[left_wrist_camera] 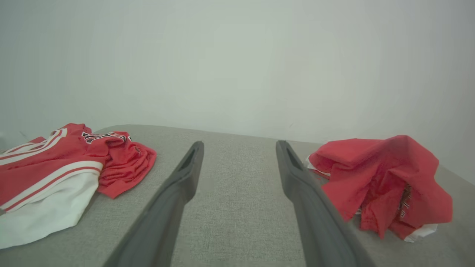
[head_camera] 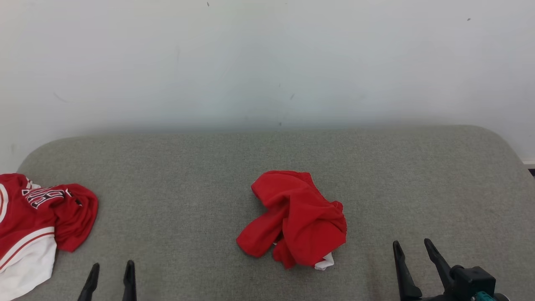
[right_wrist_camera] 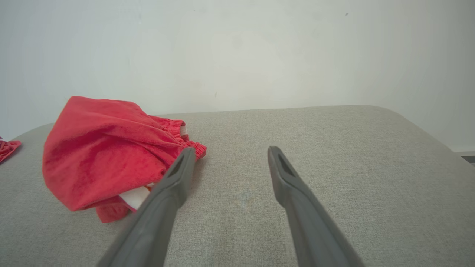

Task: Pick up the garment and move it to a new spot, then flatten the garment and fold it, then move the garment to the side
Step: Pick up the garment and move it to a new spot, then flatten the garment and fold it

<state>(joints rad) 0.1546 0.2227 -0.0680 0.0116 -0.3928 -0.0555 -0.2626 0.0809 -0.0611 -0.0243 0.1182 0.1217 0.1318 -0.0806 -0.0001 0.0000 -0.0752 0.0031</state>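
Plain red garment (head_camera: pixel 294 217); red-and-white striped jersey (head_camera: pixel 29 221); grey cushion (head_camera: pixel 175 188).

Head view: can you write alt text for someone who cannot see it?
A crumpled red garment lies in the middle of a grey padded surface against a pale wall. A red-and-white jersey sits bunched at the left edge. The left gripper and right gripper are open and empty at the near edge.

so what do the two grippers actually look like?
The left gripper and right gripper match: two long, slim, dark grey fingers each, tapering to pointed tips, with a recessed slot near each tip. The right one's base is a black block with a small teal part.
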